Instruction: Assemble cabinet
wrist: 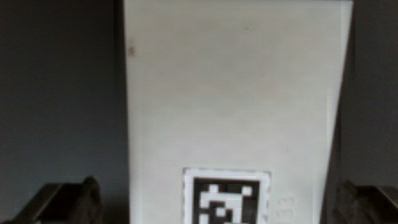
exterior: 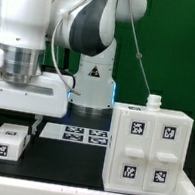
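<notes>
In the exterior view, the big white robot arm (exterior: 91,24) fills the upper left and middle of the frame. Its gripper (exterior: 11,121) hangs low at the exterior view's left, just above a small white piece (exterior: 8,143) that lies on the black table (exterior: 65,167). The piece has a black-and-white square tag on its front. The cabinet (exterior: 148,149) stands at the exterior view's right, well apart from the gripper. It is a big white box with four square tags on its front and a little white knob (exterior: 154,99) on top. Between the small piece and the cabinet, a bit farther back, the marker board (exterior: 75,133) lies flat on the table. In the wrist view, the white piece looks long and flat and runs through the middle of the frame, with one tag (wrist: 226,195) near its end. Two dark fingers (wrist: 63,200) stand one on each side of it. The gripper is wide open and holds nothing. A dark gap shows between one finger and the piece, and the other finger is very near the edge of the piece
</notes>
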